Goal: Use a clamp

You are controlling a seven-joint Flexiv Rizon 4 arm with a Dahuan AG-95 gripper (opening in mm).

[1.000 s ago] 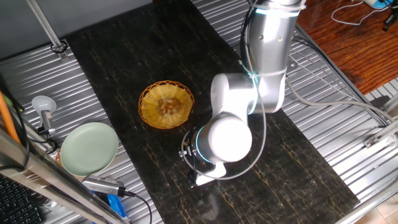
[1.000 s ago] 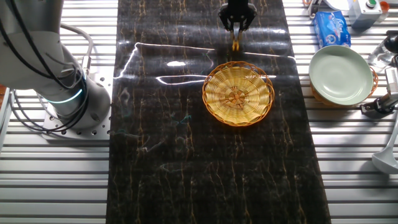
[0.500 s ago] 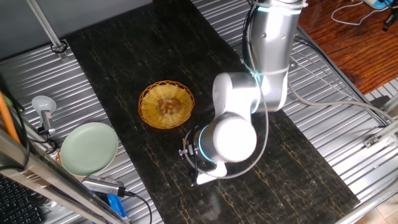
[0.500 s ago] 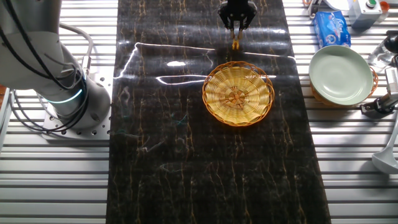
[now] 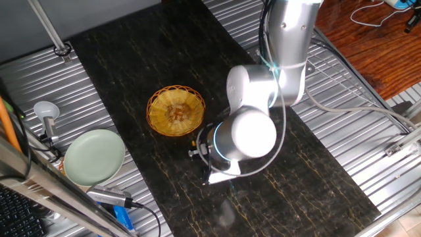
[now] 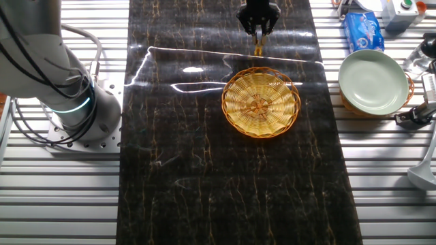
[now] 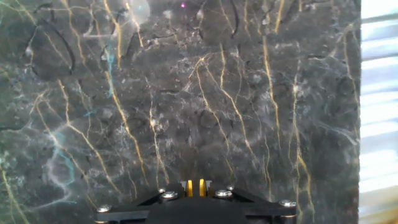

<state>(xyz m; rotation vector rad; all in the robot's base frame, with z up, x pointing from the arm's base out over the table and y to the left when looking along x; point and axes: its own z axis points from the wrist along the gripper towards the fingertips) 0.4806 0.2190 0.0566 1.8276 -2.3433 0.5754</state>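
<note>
Over the last second the arm has shifted a little: in one fixed view its big round joint has swung slightly toward the right and the wrist has turned, while in the other fixed view the gripper (image 6: 257,25) has risen a touch, staying on the far side of the basket (image 6: 261,102). The clamp (image 6: 258,47) has come along with it, hanging orange-yellow from the fingertips just beyond the basket's far rim and apart from the weave. That suggests the clamp is already picked up and is being carried, so the likely step in hand is bringing it to the basket rim, though nothing is clipped on yet. The gripper is clenched on the clamp: the hand view shows two yellow strips of it (image 7: 194,187) pinched at the bottom edge between the dark finger mounts, with only the dark, gold-veined surface (image 7: 186,93) below. The arm reaches out from its base, off to one side of the basket, bends over at the round joint (image 5: 253,133) beside the basket, and points the wrist nearly straight down. Whether the clamp's mouth is squeezed open cannot be told at this size.
</note>
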